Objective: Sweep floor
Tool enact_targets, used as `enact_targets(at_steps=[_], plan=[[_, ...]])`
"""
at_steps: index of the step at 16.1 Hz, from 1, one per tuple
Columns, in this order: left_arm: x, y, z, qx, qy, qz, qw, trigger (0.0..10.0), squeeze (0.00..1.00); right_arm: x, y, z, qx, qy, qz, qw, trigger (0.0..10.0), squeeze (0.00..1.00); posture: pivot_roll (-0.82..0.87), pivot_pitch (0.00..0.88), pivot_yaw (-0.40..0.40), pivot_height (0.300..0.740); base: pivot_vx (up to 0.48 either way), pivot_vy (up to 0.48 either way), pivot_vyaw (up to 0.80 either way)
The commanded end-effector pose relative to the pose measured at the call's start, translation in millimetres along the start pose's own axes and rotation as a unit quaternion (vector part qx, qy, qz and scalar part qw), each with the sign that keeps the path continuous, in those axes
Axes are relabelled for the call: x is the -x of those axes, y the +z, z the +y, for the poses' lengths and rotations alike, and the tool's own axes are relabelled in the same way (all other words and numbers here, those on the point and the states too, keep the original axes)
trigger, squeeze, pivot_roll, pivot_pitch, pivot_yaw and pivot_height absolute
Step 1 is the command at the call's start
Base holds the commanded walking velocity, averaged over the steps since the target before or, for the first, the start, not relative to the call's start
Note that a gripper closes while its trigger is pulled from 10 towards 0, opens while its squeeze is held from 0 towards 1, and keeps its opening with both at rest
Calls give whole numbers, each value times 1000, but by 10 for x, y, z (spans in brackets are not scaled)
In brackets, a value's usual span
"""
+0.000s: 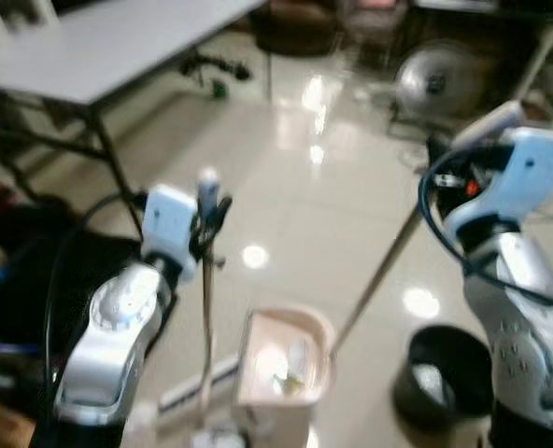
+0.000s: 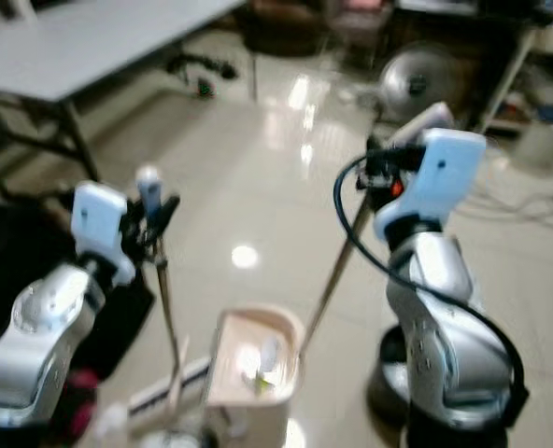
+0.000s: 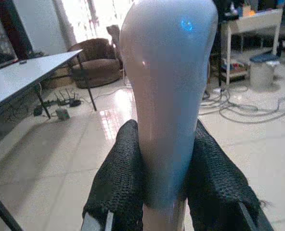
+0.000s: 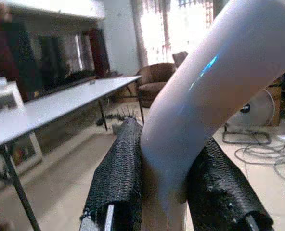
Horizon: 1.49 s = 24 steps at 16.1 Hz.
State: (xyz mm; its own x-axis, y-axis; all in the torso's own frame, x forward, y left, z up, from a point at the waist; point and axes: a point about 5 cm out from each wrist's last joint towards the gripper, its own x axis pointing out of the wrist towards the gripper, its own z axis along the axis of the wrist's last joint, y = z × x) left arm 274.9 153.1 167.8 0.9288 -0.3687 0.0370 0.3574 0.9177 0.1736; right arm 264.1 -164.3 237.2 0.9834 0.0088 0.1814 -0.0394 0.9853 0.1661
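Two black fingers (image 3: 118,183) of the left gripper (image 3: 164,192) press on both sides of a pale, shiny handle tip (image 3: 169,86). The jaws are squeezed narrow around it, with the handle filling the gap. This is the top of the broom handle (image 1: 207,280), a thin stick that goes almost straight down beside the left arm (image 1: 118,327). Near its lower end a pale broom head (image 1: 197,387) lies low on the floor, but it is blurry.

Over on the other side, the right gripper (image 4: 164,187) does the same thing. Its black fingers (image 4: 118,183) are closed tight on a fat white handle end (image 4: 214,86) that leans to one side. From this grip a long thin pole (image 1: 379,271) slants down to a pinkish dustpan (image 1: 286,359) that is held up off the floor between the two arms. Some small pale bits (image 1: 290,373) lie inside the dustpan. The right arm (image 1: 519,308) is held up high, with a black cable (image 1: 435,224) looping off it.

A dark round bin (image 1: 445,373) stands on the floor just beside the right arm, near the dustpan. The floor (image 1: 304,205) is shiny tan tile with bright spots of light on it. Far off to the left stands a grey table (image 1: 108,42) with thin dark legs. A round fan (image 1: 435,84) stands far back on the right. A brown armchair (image 3: 97,60) sits near the bright window, and cables (image 3: 239,103) lie loose on the floor.
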Motion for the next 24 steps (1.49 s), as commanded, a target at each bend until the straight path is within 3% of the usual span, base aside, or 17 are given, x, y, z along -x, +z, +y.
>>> enact_targets(at_steps=[1, 5, 13, 18, 19, 20, 24], plan=[[-32, 101, 2, -14, -7, -16, 1000, 10000, 0, 39, 154, -17, -18, 2, -38, 999, 10000, 0, 31, 34, 18, 740, 0, -292, 0], [-97, 136, -10, -15, -1, -23, 1000, 10000, 0, 11, 262, -131, -5, -10, -50, 999, 10000, 0, 27, 40, 11, 740, 0, -296, 0], [-91, 120, -52, -17, -9, -22, 1000, 10000, 0, -9, 396, -323, -31, -28, -69, 997, 10000, 0, 25, 35, 16, 740, 0, -295, 0], [-114, 131, -81, -16, -15, -24, 999, 10000, 0, 0, 440, -403, -14, -36, -68, 997, 10000, 0, 18, 34, 23, 740, 0, -295, 0], [-121, 92, -87, 23, -15, -6, 1000, 10000, 0, 1, 463, -420, -11, -38, -70, 997, 10000, 0, 12, 32, 23, 740, 0, 0, 0], [-128, 83, -81, 36, -11, -2, 999, 10000, 0, -2, 479, -428, -10, -39, -72, 997, 10000, 0, 9, 33, 21, 740, 0, 0, 0], [-157, 146, -68, 27, -3, -22, 999, 10000, 0, -12, 523, -454, -1, -44, -76, 996, 10000, 0, 8, 30, 21, 740, 0, 360, 0]])
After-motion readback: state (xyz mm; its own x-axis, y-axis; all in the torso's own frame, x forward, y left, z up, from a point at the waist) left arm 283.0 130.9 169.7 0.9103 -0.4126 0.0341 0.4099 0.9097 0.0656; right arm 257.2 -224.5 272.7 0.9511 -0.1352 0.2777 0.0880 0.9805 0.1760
